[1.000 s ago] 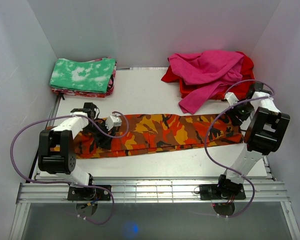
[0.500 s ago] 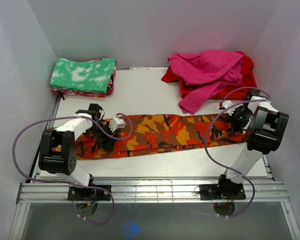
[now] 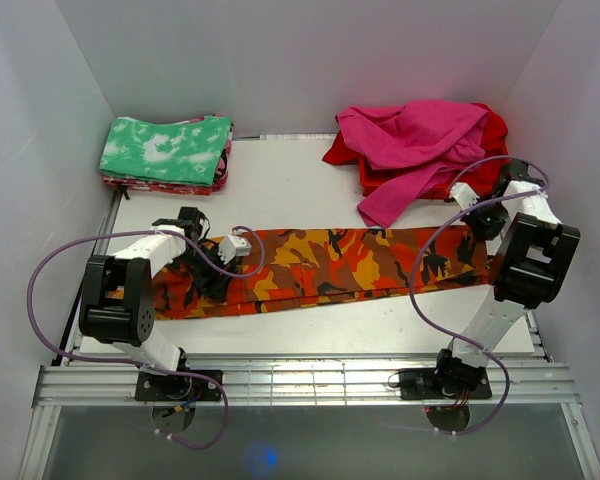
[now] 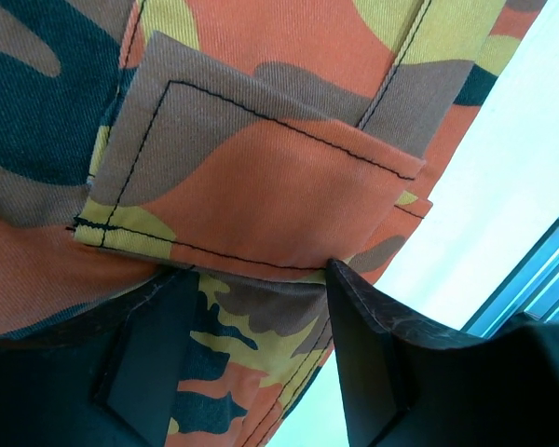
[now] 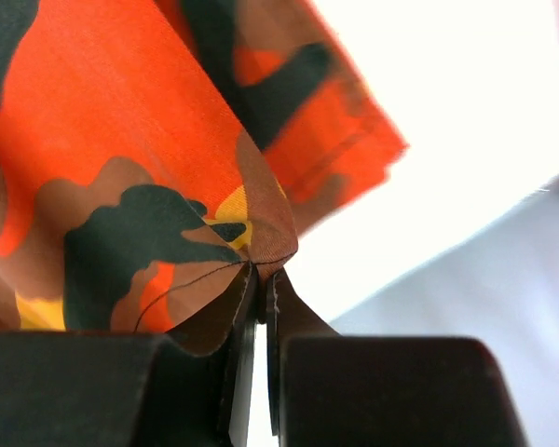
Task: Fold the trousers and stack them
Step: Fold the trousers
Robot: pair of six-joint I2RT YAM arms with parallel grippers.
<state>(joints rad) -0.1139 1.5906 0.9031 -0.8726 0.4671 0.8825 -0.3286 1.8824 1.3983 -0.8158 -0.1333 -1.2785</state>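
Note:
The trousers (image 3: 330,265), in orange, red, yellow and dark camouflage print, lie stretched from left to right across the white table (image 3: 280,185). My left gripper (image 3: 208,278) stands open over their left end. In the left wrist view its fingers (image 4: 373,345) straddle the cloth just below a stitched pocket flap (image 4: 261,177), with cloth lying between them (image 4: 258,272). My right gripper (image 3: 477,225) is at the trousers' right end. In the right wrist view it (image 5: 261,272) is shut on a pinched corner of the cloth (image 5: 149,186).
A green-and-white folded cloth (image 3: 167,150) tops a small stack at the back left. Magenta and red garments (image 3: 420,140) are heaped at the back right, one end hanging toward the trousers. White walls close in three sides; a metal rail (image 3: 300,385) runs along the front.
My right gripper has shut on the trousers' right end. My left gripper has crept slightly further over the left end.

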